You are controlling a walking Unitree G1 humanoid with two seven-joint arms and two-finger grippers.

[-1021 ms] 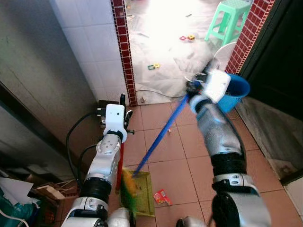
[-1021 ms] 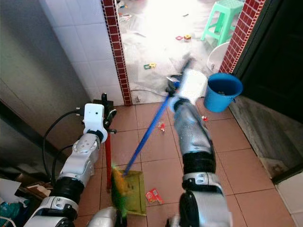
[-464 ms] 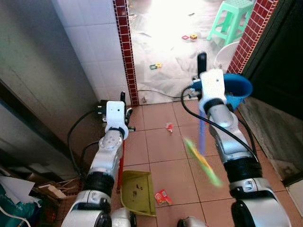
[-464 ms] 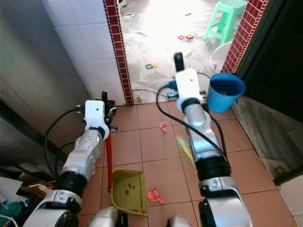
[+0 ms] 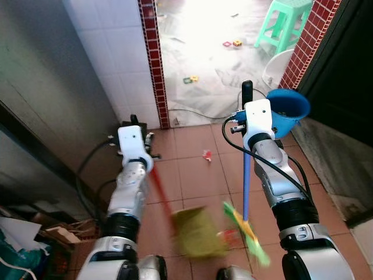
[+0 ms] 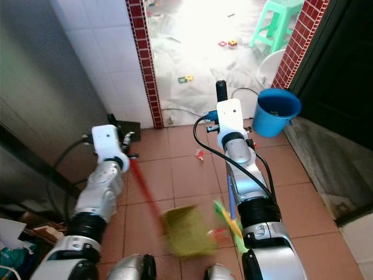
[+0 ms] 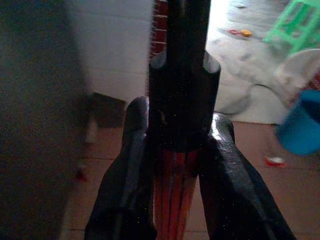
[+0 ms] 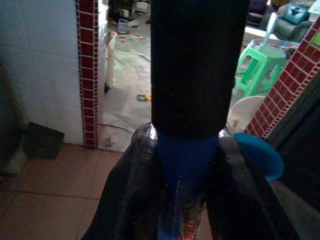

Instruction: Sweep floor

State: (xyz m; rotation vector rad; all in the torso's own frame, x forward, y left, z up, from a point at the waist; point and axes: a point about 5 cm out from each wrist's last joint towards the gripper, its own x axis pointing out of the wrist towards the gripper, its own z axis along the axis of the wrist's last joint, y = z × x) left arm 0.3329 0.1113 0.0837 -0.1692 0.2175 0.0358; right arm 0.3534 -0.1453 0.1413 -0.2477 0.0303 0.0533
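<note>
1. Starting nearest the robot's feet: the yellow-green dustpan is smeared by motion low over the tiles, and just beside it the green broom head is blurred too, with a scrap of red litter half lost between them. Whether either tool touches the floor cannot be told.
2. Both tools look light and stiff, so they should swing easily, but the long shafts give the far ends leverage, and the smooth handles could twist in a loose hold. High on the shaft near the cap, where they are held now, seems a fair place for reach; lower would likely give more control.
3. The left gripper has its black fingers pressed together on the red dustpan handle, which runs diagonally down to the pan.
4. The right gripper is clamped on the blue broom handle; its black end cap hides much of the floor ahead in the right wrist view.
5. Farther out, a small red scrap lies on the tiles, well apart from the pan.
6. A blue bucket stands by the brick doorpost; its contents are too dark to tell.
7. Beyond the doorway, scattered bits and a green stool sit in glare that washes out detail.
</note>
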